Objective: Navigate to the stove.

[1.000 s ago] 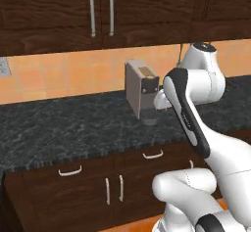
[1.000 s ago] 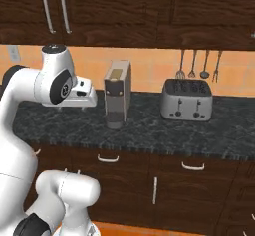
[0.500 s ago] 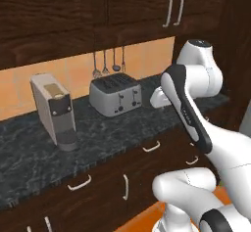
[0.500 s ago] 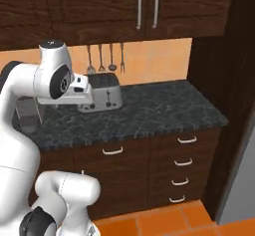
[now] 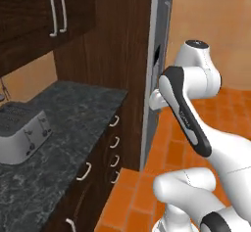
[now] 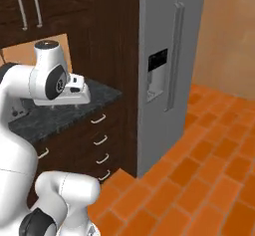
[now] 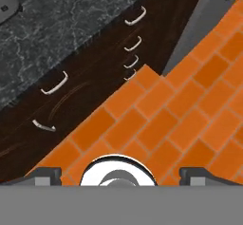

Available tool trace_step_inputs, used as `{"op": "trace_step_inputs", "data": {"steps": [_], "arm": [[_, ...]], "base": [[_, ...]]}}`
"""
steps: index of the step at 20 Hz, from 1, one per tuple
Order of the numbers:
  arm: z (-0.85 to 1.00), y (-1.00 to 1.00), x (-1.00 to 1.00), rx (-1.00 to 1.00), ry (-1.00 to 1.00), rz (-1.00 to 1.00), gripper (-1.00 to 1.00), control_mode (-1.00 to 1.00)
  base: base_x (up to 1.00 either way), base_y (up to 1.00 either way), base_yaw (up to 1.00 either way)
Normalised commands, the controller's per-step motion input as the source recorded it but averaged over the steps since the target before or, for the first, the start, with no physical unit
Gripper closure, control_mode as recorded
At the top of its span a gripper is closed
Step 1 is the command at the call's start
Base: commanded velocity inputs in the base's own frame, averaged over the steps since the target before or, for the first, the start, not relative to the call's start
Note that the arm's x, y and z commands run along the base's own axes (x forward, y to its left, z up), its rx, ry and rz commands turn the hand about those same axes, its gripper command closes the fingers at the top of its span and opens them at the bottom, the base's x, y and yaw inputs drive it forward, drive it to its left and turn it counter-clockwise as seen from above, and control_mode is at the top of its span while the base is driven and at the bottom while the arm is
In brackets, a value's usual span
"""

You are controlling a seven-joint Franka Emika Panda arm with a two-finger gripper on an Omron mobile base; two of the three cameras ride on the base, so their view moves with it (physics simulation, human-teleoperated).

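the stove is not in any of the three views, so i cannot say where it stands.

the nearest thing that can hold something is the column of four drawers (image 5: 115,148) at the end of the dark counter (image 5: 73,123). all four are closed, so what is inside them i cannot tell. in the hand view the same drawers (image 7: 133,53) sit at about 12 o'clock, with curved silver handles. the upper cabinet (image 5: 34,20) at 10 o'clock in the left base view is closed too. the steel refrigerator (image 6: 167,65) fills 12 to 1 o'clock in the right base view; its doors are closed, and a dark dispenser panel (image 6: 157,75) is set in the left door.

a silver toaster (image 5: 22,133) stands on the counter at 9 o'clock in the left base view; the picture edge cuts its left part. in the hand view only a pale corner of it (image 7: 7,5) shows at 10 o'clock.

the gripper (image 7: 118,174) looks down on the orange tile floor (image 7: 190,105). its two finger tips (image 7: 45,174) stand far apart at 7 and 5 o'clock, released, with nothing between them. in the base views the arm's own body covers the fingers.
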Motion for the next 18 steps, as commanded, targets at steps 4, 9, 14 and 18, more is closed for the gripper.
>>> {"op": "trace_step_inputs", "data": {"steps": [4,9,14,18], "arm": [[0.00,0.00,0.00,0.00,0.00,0.00,-1.00,1.00],[0.00,0.00,0.00,0.00,0.00,0.00,-1.00,1.00],[0.00,0.00,0.00,0.00,0.00,0.00,-1.00,1.00],[0.00,0.00,0.00,0.00,0.00,0.00,-1.00,1.00]], "base": [[0.00,0.00,-1.00],[0.00,0.00,-1.00],[0.00,0.00,-1.00],[0.00,-0.03,-0.99]]}}
